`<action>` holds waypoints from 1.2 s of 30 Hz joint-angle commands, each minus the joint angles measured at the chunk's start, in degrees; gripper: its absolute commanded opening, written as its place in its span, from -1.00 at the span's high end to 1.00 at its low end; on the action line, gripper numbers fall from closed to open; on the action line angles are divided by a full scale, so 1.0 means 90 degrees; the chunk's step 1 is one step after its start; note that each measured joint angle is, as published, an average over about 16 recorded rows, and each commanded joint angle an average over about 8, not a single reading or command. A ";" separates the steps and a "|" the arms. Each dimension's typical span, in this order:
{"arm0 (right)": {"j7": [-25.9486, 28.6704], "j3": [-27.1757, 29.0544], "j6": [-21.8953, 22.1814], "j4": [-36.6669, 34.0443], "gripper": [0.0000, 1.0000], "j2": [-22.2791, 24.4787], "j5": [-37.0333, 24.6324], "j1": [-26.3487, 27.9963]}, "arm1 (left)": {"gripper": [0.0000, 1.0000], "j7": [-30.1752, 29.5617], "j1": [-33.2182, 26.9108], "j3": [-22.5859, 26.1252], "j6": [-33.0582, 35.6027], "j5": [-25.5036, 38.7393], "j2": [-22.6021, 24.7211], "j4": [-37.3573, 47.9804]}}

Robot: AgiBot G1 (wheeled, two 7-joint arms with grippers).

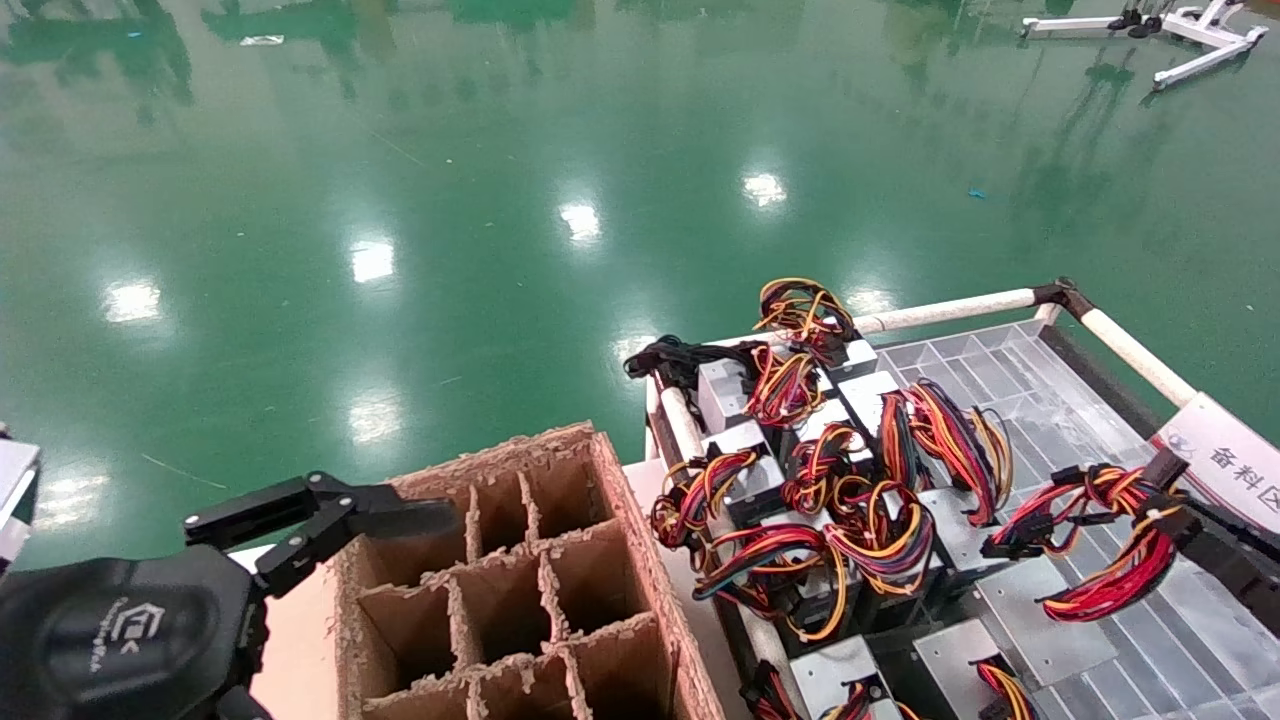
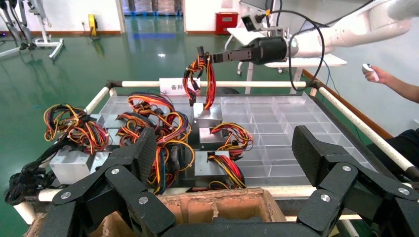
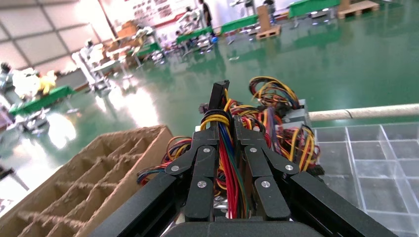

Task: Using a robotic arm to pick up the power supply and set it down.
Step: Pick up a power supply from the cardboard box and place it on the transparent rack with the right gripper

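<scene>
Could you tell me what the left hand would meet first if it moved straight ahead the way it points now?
Probably the cardboard box's rim, just ahead of the open left hand; past it lie the wired power supplies. Depth is uncertain.

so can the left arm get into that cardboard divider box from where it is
Probably yes: the left end effector is open right at the cardboard box's corner, the cells are open-topped, and nothing lies between them.

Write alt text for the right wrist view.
The right end effector is shut on a bundle of coloured wires. Beyond lie more wired power supplies in a clear tray, with a divided cardboard box alongside.
</scene>
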 commanded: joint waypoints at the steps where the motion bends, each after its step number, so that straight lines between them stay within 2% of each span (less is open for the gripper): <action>1: 0.0001 0.0003 -0.0010 -0.0180 1.00 -0.0143 0.0044 -0.0009 | -1.00 0.0000 0.0000 0.0000 0.0000 0.0000 0.0000 0.0000; 6: 0.0035 0.0111 -0.0035 -0.0291 1.00 -0.0384 0.0298 -0.0168 | -1.00 0.0000 0.0000 0.0000 0.0000 0.0000 0.0000 0.0000; 19: 0.0011 0.0449 -0.0039 0.0006 1.00 -0.1083 0.0967 -0.0792 | -1.00 0.0001 0.0000 0.0001 0.0000 -0.0001 0.0000 0.0000; 28: -0.0115 0.0891 -0.0019 -0.0183 1.00 -0.1898 0.1678 -0.1044 | -1.00 0.0001 0.0000 0.0002 -0.0001 -0.0001 -0.0001 0.0000; 36: -0.0252 0.1106 0.0005 -0.0441 1.00 -0.2570 0.1976 -0.1211 | -1.00 0.0001 -0.0001 0.0002 -0.0001 -0.0001 -0.0001 0.0000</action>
